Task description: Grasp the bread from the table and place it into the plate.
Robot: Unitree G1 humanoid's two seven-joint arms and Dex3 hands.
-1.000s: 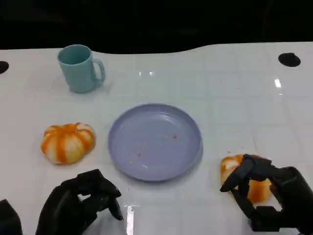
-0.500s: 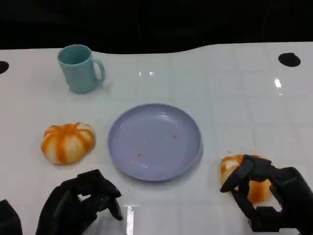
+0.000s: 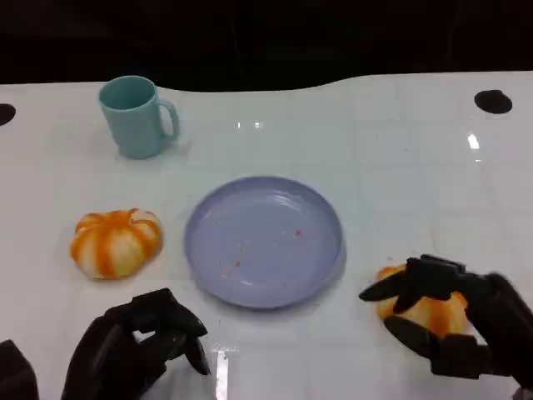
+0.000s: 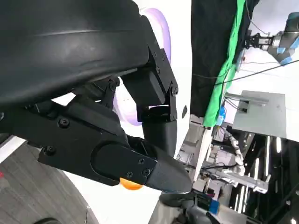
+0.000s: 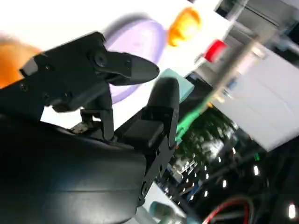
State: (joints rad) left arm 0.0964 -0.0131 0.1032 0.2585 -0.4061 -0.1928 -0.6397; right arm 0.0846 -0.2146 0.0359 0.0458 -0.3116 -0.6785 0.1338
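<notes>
Held above the tabletop (image 3: 400, 158), the left hand (image 3: 137, 346) has its fingers curled in on nothing. Right hand (image 3: 454, 321) sits over a bread (image 3: 425, 310), fingers opening in the air above it, with nothing between them. This bread lies on the tabletop just right of the plate (image 3: 263, 240), not touching it. A second bread (image 3: 115, 242) lies left of the plate. Cup (image 3: 135, 115) stands upright at far left.
</notes>
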